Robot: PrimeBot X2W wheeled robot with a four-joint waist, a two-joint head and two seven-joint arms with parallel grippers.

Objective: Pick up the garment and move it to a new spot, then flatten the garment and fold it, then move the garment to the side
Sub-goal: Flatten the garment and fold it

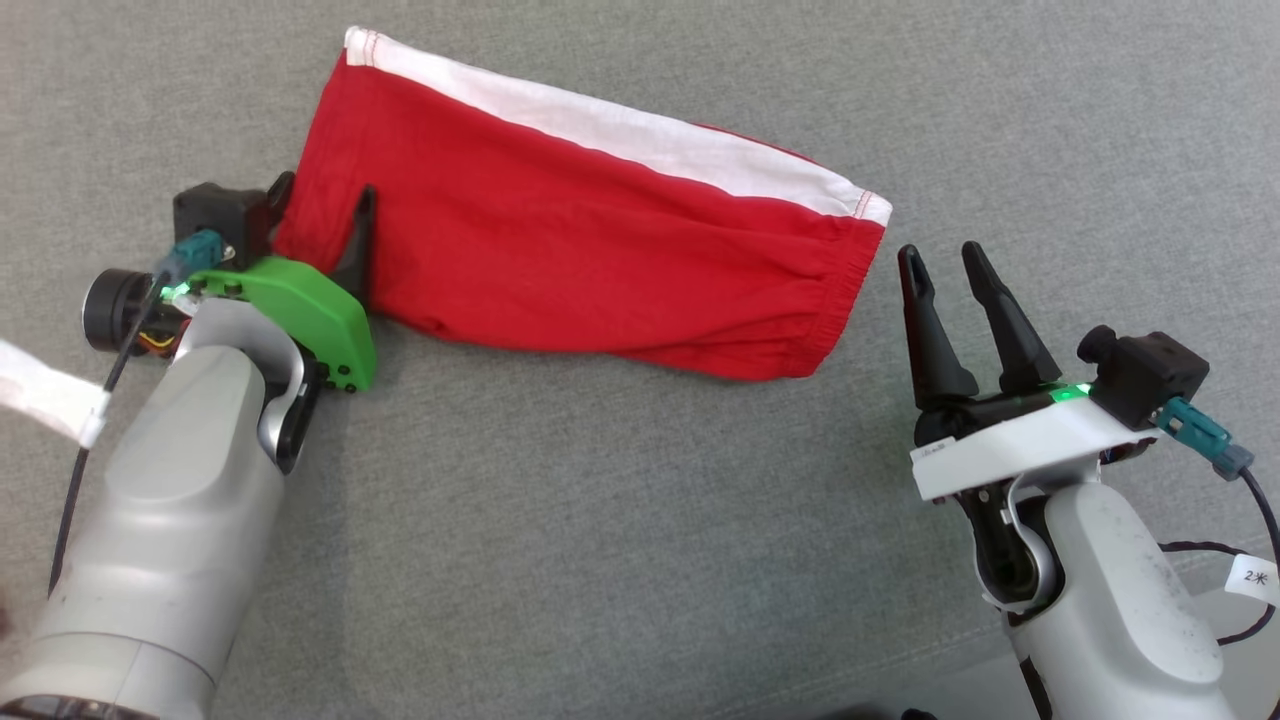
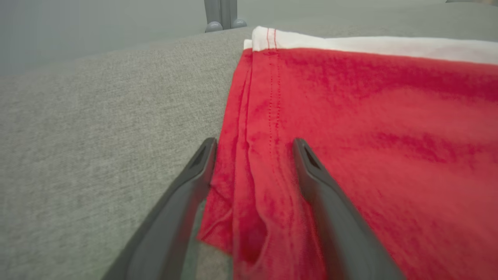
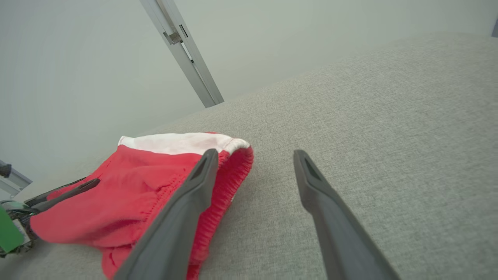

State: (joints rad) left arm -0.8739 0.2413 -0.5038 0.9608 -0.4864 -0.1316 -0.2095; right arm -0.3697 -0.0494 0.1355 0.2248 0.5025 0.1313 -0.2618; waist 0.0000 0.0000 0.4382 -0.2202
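Our left gripper (image 1: 326, 188), wide and empty, straddles one end of the folded garment (image 1: 580, 250), our right gripper (image 1: 940, 252) gapes just beside the other, so we judge only the move aside remains.

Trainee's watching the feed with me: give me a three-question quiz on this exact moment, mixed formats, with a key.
1. True or false: the right claw is clamped on the garment.
2. Which claw straddles the garment's edge, with one finger over the red cloth? A) left claw B) right claw C) neither
3. Fill in: the strip along the garment's far edge is ___.

Key: 1 false (it is open, just off the elastic end); 2 A; 3 white.
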